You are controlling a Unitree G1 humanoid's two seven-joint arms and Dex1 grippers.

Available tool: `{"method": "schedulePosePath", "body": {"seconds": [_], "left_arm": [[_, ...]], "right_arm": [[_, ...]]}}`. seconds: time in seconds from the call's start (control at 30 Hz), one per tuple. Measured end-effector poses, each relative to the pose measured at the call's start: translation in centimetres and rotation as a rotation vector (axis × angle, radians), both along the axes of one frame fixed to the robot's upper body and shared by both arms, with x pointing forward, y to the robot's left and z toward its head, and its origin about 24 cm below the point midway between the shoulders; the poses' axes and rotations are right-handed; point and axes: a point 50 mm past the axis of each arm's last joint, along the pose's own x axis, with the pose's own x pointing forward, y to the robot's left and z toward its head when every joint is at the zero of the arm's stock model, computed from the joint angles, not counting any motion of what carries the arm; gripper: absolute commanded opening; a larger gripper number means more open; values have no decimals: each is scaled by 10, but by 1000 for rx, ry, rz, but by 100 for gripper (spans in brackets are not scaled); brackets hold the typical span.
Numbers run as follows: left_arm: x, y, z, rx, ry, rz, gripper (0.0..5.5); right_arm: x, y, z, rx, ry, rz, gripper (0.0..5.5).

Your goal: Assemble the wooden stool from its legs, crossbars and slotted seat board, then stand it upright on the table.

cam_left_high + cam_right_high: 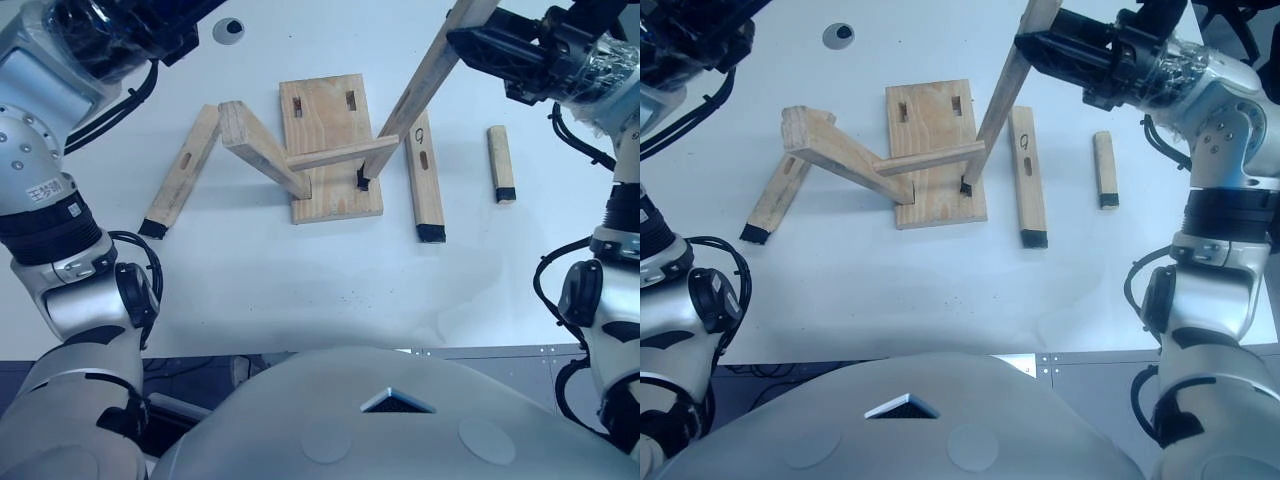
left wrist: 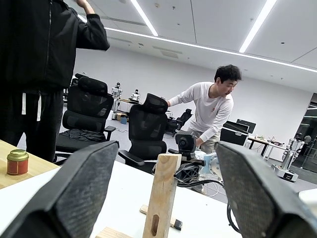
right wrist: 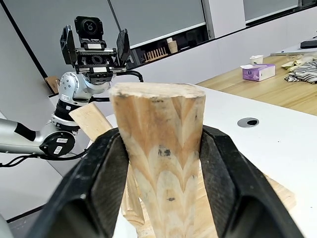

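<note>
**Right gripper clamps a tilted leg on the seat board; left gripper open and empty**

In the head views, the slotted seat board (image 1: pixel 330 120) lies flat in the middle of the table (image 1: pixel 300 290). The right gripper (image 1: pixel 487 42) holds a wooden leg (image 1: pixel 415 95) by its upper end. The leg slants down toward the robot's left, and its black-capped foot touches the board close to the near edge. A crossbar (image 1: pixel 335 155) runs from this leg to a second leg (image 1: pixel 262 150), which slopes across the board's left edge with its near end on the board.

The left loose leg (image 1: pixel 183 168) lies flat, well apart from the board. The right loose leg (image 1: pixel 424 180) lies flat just beside the board's right edge. In the left eye view the held leg covers its far end; the right eye view shows that end free. A short crossbar (image 1: pixel 501 163) lies farther right, on its own. A round cable grommet (image 1: pixel 234 28) sits in the table beyond the board.

The right wrist view gives the grip close up: both fingers (image 3: pixel 99 188) press tight against the sides of the leg's cut end. Across the table, the left gripper (image 3: pixel 95 47) hangs raised, its fingers spread with nothing between them. A tissue box (image 3: pixel 260 72) stands on a wooden desk behind.

In the left wrist view, the wide-apart pads (image 2: pixel 74 198) frame the held leg, which shows a slot in its face. A tin (image 2: pixel 17 162) stands on a wooden surface to one side, with office chairs (image 2: pixel 148 129) in the room behind.
</note>
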Motion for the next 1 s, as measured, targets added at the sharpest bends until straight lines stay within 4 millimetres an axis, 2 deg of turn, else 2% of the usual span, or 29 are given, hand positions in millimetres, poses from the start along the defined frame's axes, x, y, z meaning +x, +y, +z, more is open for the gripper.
{"method": "schedulePosePath", "body": {"seconds": [0.3, 0.6, 0.77, 0.9, 1.0], "left_arm": [[0, 0, 0, 1, -1, 2, 354], [1, -2, -4, -6, 13, 12, 354], [1, -2, -6, -8, 21, 26, 354], [0, 2, -8, -9, 29, 43, 354], [0, 2, -9, -6, 30, 45, 354]], "right_arm": [[1, 5, -2, -25, -40, 35, 205], [6, 19, 16, -227, -216, 170, 204], [4, 14, 19, -323, -253, 222, 204], [0, 4, 18, -364, -252, 228, 204], [-1, 4, 18, -369, -258, 234, 204]]}}
